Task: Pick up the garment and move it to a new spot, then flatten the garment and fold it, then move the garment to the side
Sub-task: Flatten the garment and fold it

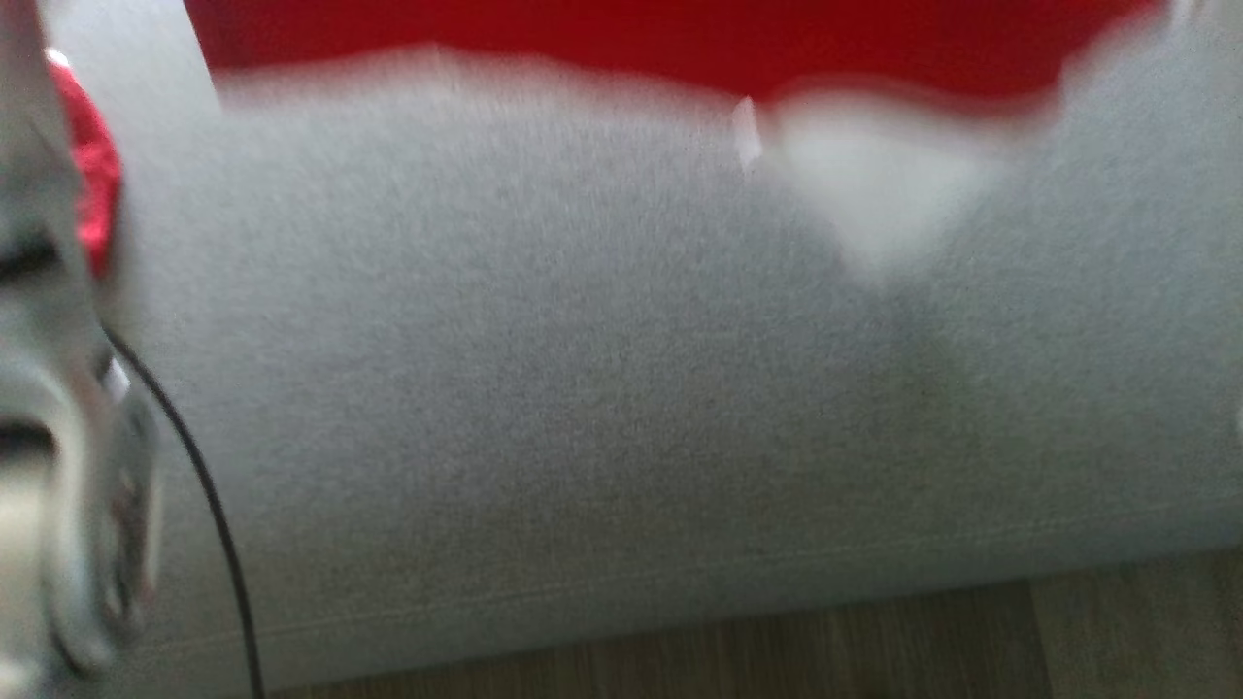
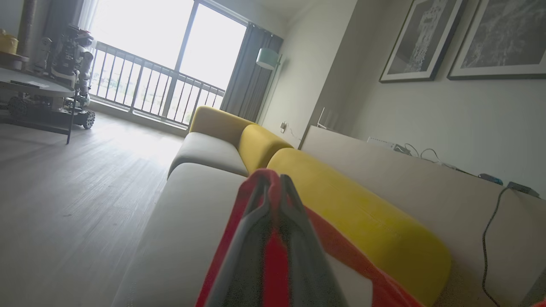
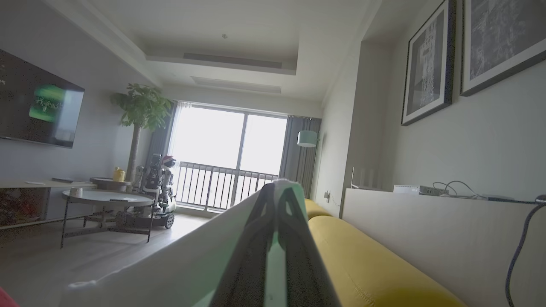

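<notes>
The garment [image 1: 621, 39] is red and white and spreads along the top of the blurred head view, over the grey sofa seat [image 1: 583, 408]. In the left wrist view my left gripper [image 2: 273, 181] is shut on a red fold of the garment [image 2: 337, 249], which drapes over both fingers. My right gripper [image 3: 279, 187] is shut on a white edge of the garment [image 3: 183, 264], stretched taut down to the left. My pale left arm [image 1: 58, 408] is a blur at the head view's left edge, with red cloth [image 1: 92, 184] beside it.
Yellow back cushions [image 2: 362, 213] line the sofa, with a pale ledge [image 2: 426, 183] carrying cables behind them. A black cable [image 1: 209, 505] hangs by my left arm. Wooden floor [image 1: 777, 650] lies before the sofa. A round coffee table [image 3: 106, 198] and another robot [image 3: 155, 183] stand farther off.
</notes>
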